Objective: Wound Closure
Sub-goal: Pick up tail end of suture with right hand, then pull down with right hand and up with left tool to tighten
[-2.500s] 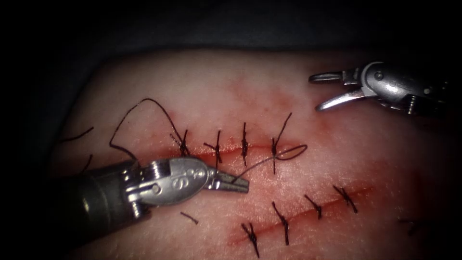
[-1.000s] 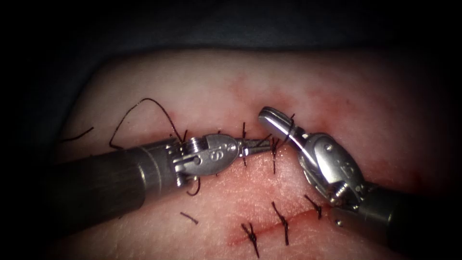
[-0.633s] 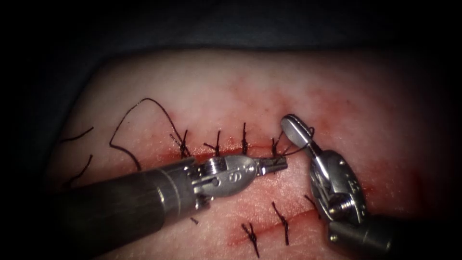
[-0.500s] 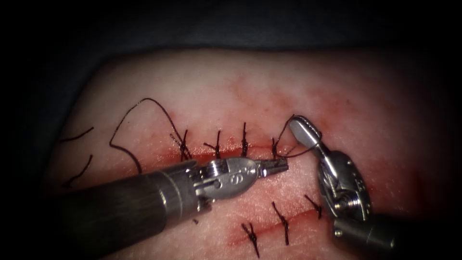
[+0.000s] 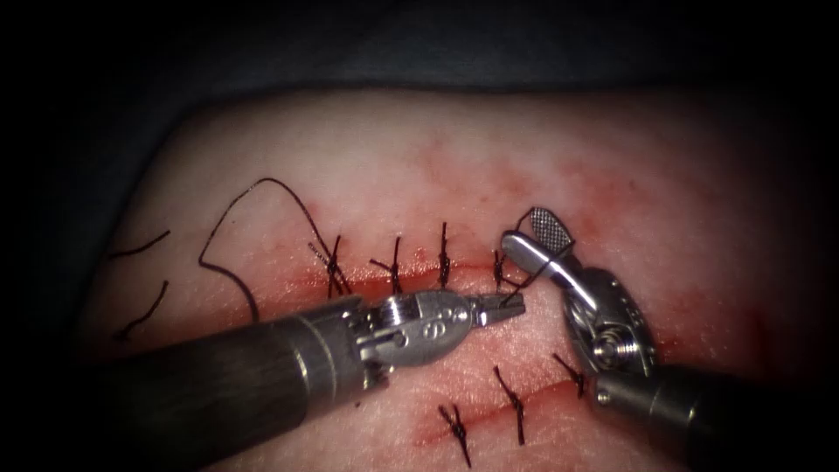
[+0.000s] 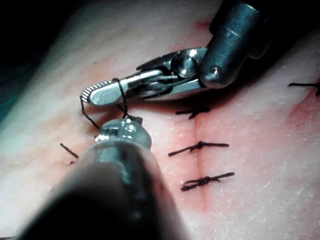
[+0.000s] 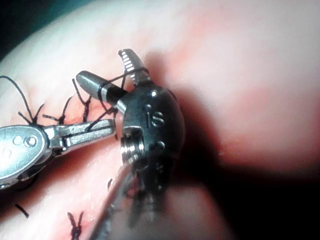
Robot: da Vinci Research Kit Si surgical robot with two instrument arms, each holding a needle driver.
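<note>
Nearest the endoscope lies a second, lower cut (image 5: 524, 402), already closed by dark stitches. Above it, the left tool (image 5: 507, 306) enters from the picture's left with its jaws closed on the thread (image 5: 516, 287), just below the rightmost stitch (image 5: 498, 271) of the upper cut (image 5: 411, 278). The right tool (image 5: 531, 234) rises from the lower right with its jaws parted and gripping nothing; thread is looped around them, seen also in the left wrist view as a turn over the ribbed jaw (image 6: 102, 93) and in the right wrist view as strands crossing both jaws of the right tool (image 7: 115, 75). No needle can be made out among the tools.

Farther back, four stitches cross the upper cut, red fluid (image 5: 288, 284) lies along it, and a long loose strand (image 5: 253, 188) curls over the tissue (image 5: 393, 149) to the left, beside short cut ends (image 5: 140, 245).

Risks, as judged: the loop may slide off the parted jaws if the thread slackens; a hard pull by the left tool may tear the thread through the cut's edge or loosen the rightmost stitch; the tips, being very near, may collide.
</note>
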